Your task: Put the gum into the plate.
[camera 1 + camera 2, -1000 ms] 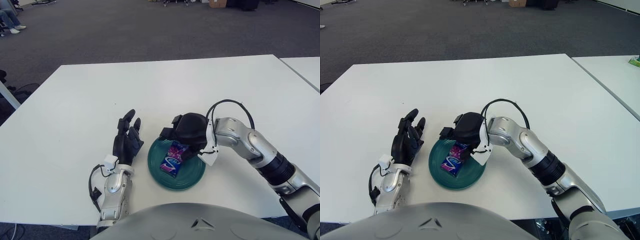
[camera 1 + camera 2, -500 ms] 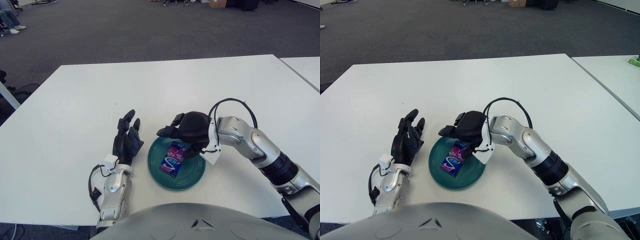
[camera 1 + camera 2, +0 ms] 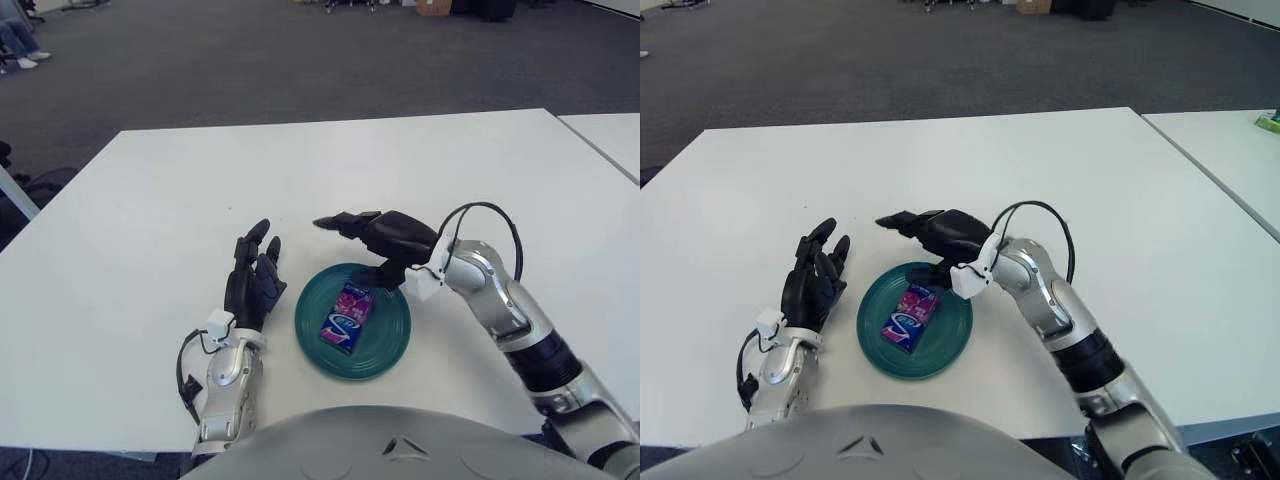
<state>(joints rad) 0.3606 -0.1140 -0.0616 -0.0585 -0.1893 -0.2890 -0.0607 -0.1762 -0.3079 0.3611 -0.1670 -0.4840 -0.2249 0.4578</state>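
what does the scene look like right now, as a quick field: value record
gum pack: lies flat inside the plate, held by nothing
plate: green, on the white table, near its front edge
right hand: raised over the plate's far rim, its fingers spread and empty, clear of the gum pack
left hand: rests on the table left of the plate, fingers relaxed, holding nothing
table: white
task state: gum is in the plate
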